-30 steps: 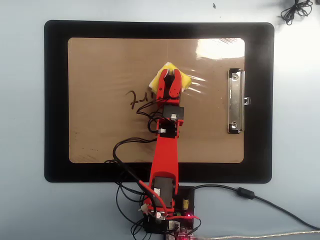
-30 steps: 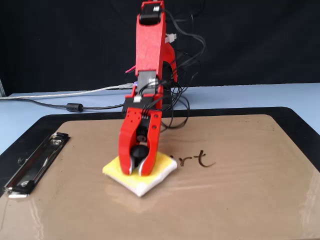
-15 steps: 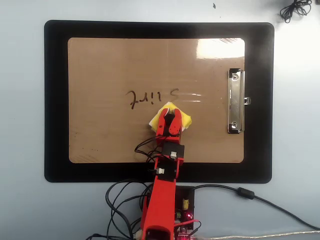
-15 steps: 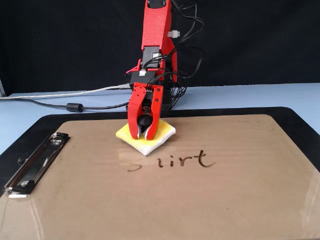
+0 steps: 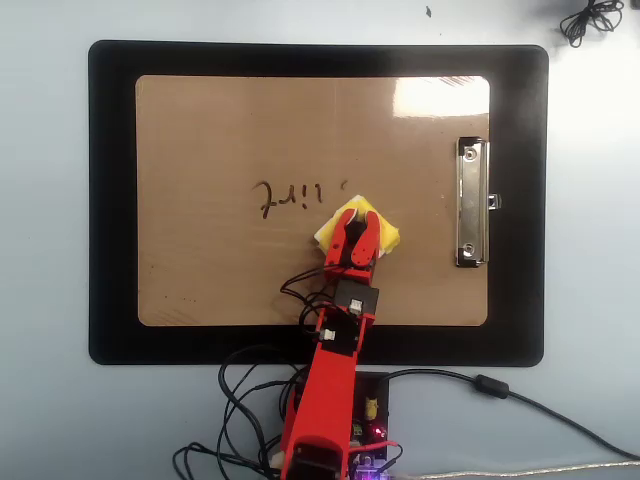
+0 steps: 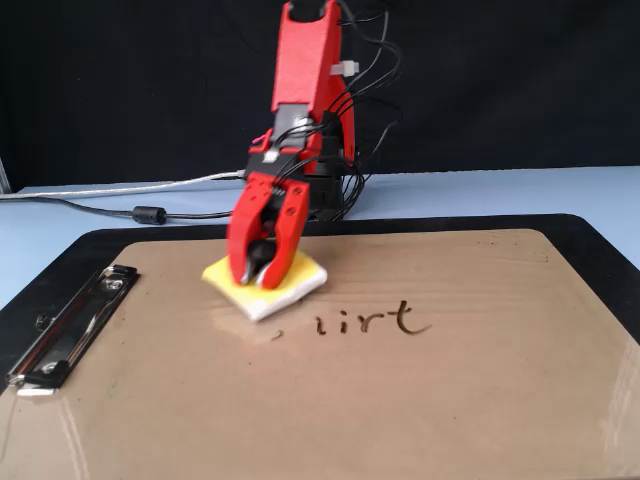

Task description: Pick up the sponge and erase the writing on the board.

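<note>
Near the middle of the board [image 5: 220, 270], a little toward four o'clock in the overhead view, the sponge [image 5: 388, 236] lies flat on the tan surface with the red tool [image 5: 356, 222] pressed down onto it from the six o'clock side. The fixed view shows the tool [image 6: 258, 278] with its two fingers closed around the black knob on top of the sponge [image 6: 298, 286], so it is clamped on the sponge, though the motion blur there makes the exact contact a little hard to read. The writing [image 5: 292, 198] sits just at ten o'clock of the sponge in the overhead view; in the fixed view the strokes "irt" [image 6: 368, 320] remain legible at four o'clock of the sponge, and a short dark stroke and a faint speck show beside them. The metal clip [image 5: 472, 203] lies at three o'clock on the board, which rests on a black mat [image 5: 110, 200] on the pale blue worktop [image 5: 45, 250].
</note>
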`<state>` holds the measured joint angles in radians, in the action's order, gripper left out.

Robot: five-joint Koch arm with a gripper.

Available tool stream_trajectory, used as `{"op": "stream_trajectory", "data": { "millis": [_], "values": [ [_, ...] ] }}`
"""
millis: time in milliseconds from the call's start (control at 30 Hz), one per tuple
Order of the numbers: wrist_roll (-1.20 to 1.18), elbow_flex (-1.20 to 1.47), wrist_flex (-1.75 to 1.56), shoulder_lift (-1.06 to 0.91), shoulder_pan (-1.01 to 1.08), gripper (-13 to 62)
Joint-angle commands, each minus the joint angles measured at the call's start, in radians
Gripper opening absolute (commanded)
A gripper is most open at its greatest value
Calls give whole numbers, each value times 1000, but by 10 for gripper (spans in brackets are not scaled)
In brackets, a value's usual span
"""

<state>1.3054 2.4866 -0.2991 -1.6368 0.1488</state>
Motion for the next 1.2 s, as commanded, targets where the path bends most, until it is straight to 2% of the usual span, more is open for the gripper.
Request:
{"op": "stream_trajectory", "data": {
  "millis": [0,133,200,267,433,500,700,800,900,1000,1100,1167],
  "values": [
    [14,-72,-8,69,-2,-82],
    [12,-373,-9,370,-9,-82],
    [17,-453,-8,448,-21,-82],
    [48,-380,-6,405,-61,-82],
    [219,-95,-3,95,-196,-82],
    [239,-91,-2,98,-222,-82],
    [235,-405,-2,385,-219,-82],
    [238,-298,-6,307,-229,-82],
    [235,-77,3,64,-229,-82],
    [236,77,2,-86,-230,-82],
    [236,64,-9,-54,-245,-82],
    [236,-104,-8,117,-258,-82]
  ]
}}
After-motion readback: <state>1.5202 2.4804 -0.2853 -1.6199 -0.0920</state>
